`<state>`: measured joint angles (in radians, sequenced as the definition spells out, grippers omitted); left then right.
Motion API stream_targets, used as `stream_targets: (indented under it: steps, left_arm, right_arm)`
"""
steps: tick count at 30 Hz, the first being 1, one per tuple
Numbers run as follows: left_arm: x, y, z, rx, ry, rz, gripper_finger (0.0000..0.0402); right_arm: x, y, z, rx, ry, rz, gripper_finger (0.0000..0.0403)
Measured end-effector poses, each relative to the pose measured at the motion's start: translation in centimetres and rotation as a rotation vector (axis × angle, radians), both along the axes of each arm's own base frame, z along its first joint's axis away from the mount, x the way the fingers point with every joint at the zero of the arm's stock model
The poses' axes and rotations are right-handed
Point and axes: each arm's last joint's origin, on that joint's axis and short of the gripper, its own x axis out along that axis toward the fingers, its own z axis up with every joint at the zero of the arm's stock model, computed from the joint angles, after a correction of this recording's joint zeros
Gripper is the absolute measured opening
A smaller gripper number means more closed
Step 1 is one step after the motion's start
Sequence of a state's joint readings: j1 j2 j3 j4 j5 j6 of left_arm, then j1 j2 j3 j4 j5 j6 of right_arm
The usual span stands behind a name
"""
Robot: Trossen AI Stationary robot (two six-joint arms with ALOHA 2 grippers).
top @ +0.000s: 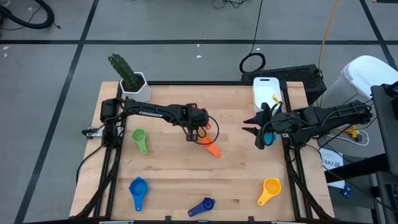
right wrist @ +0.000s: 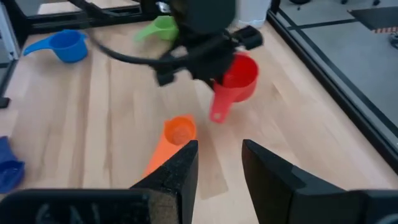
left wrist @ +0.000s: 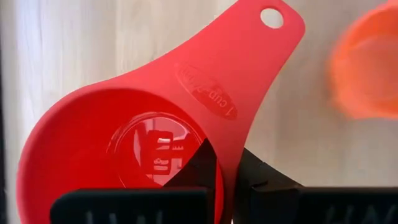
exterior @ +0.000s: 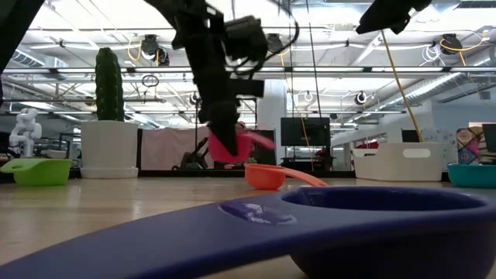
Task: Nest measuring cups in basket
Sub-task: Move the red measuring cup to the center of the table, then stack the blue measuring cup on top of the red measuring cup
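While your left gripper [top: 200,129] pinches the red cup [right wrist: 239,78] above the table [top: 236,180], your right gripper [right wrist: 219,163], fingers parted and empty, waits near the basket [top: 266,90].

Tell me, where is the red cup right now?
The left gripper holds the red cup in the air near the table's middle, just above the orange cup.

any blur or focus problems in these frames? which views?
Low view: dark blue cup fills the foreground, soft and out of focus. Left wrist view: orange cup blurred, red cup sharp with reflections inside. Right wrist view: left gripper smeared. High view: even, crisp.
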<state>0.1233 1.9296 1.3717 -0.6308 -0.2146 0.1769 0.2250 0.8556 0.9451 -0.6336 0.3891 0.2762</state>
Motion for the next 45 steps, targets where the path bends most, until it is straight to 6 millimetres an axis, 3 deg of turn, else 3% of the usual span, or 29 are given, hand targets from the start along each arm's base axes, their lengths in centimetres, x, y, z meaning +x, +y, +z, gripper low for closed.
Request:
stream_targets:
  steps: [3, 9, 18, 32, 37, 45]
  left_arm:
    - [-0.8, 0.2, -1.5, -0.06, 0.016, 0.02, 0.0011]
    - [-1.4, -1.6, -3.2, -0.136, 0.024, -0.026, 0.0011]
    - [-0.8, -5.2, -3.1, -0.201, -0.037, -0.103, 0.0011]
    - [0.0, -5.9, -2.8, -0.22, -0.136, -0.108, 0.0027]
    - [0.1, -5.9, -2.8, -0.222, -0.137, -0.105, 0.0067]
    - [0.0, -5.9, -2.8, -0.224, -0.132, -0.098, 0.0178]
  right_arm:
    - [0.2, 0.4, 0.1, 0.005, -0.02, 0.021, 0.0118]
    - [0.2, 0.7, 0.2, 0.006, -0.033, 0.036, 0.0118]
    - [0.3, 0.7, 0.4, 0.01, -0.05, 0.035, 0.0118]
    - [0.3, 0.7, 0.4, 0.011, -0.051, 0.036, 0.0118]
    - [0.3, 0.7, 0.4, 0.011, -0.05, 0.037, 0.0118]
    - [0.3, 0.8, 0.4, 0.01, -0.049, 0.041, 0.0118]
